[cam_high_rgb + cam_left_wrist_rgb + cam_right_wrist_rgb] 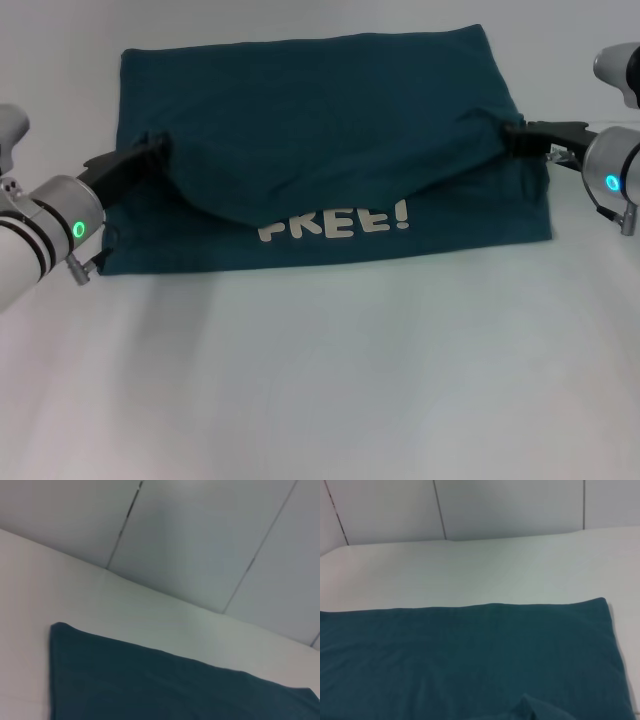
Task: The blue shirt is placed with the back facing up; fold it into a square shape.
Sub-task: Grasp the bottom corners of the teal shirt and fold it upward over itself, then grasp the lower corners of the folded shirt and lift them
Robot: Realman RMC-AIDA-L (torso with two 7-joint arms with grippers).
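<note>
1. Folding is in progress: the blue shirt (330, 120) lies spread across a white table (320, 380), its far edge flat, its upper layer lifted at both sides and sagging in the middle.
2. The left gripper (152, 152) pinches the shirt's left edge; its dark fingers are closed on a bunched tuck of cloth.
3. The right gripper (510, 135) does the same at the right edge, clamped on a small gathered fold.
4. Beneath the lifted layer, white lettering (335, 222) shows on the lower layer near the front edge, partly covered by the drooping fold.
5. Risk, as a judgement: the slack centre may land first and wrinkle; uneven travel between the two arms could skew the fold so the edges fail to meet; a thin pinch could slip free and drop one side.
6. Material: soft matte cotton, limp, creasing easily; the outline is roughly rectangular with rounded, puckered corners where it is held.
7. The table is smooth, pale and slightly glossy; cloth may slide on it.
</note>
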